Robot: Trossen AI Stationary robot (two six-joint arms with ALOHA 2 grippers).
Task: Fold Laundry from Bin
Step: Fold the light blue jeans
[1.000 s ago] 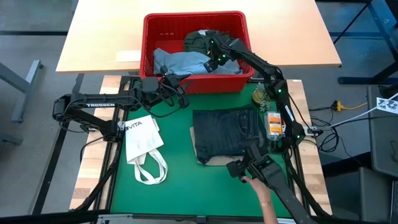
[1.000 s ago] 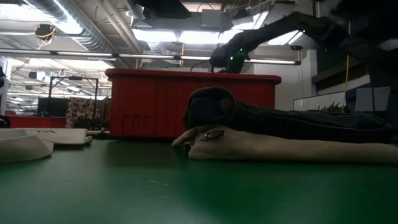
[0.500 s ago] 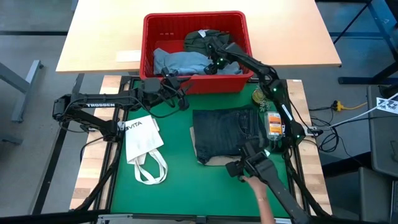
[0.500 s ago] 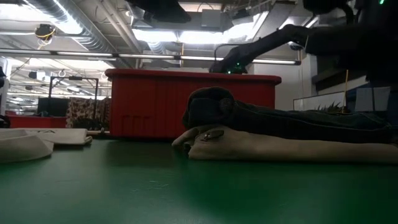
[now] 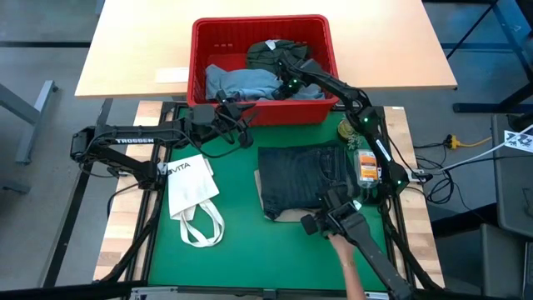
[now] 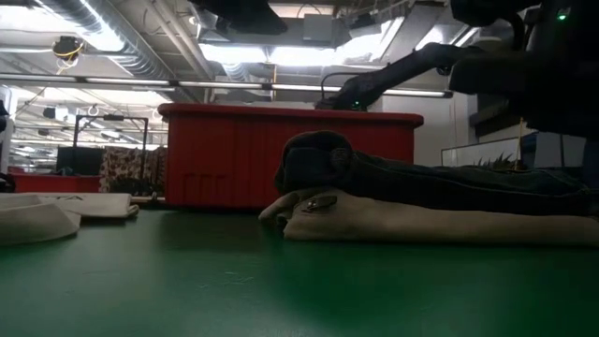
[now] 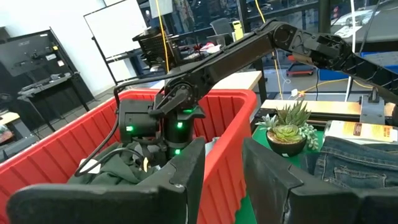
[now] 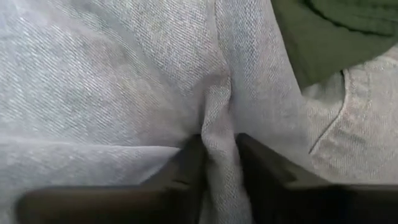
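Two dark six-joint arms with lit wrists

Both arms were matt black, built of boxy joint housings and slim straight links. The left arm (image 5: 133,140) carried white "TROSSEN" lettering along one link, and loose black cables looped near its wrist. The right arm (image 5: 354,104) showed small green lights at several joints, and in the left wrist view its wrist block (image 7: 163,121) glowed with green lamps above a short round collar. The fingers (image 7: 180,171) of the left arm were broad, flat, dark plates with squared edges; the right arm's fingers (image 8: 186,165) were equally dark and blunt
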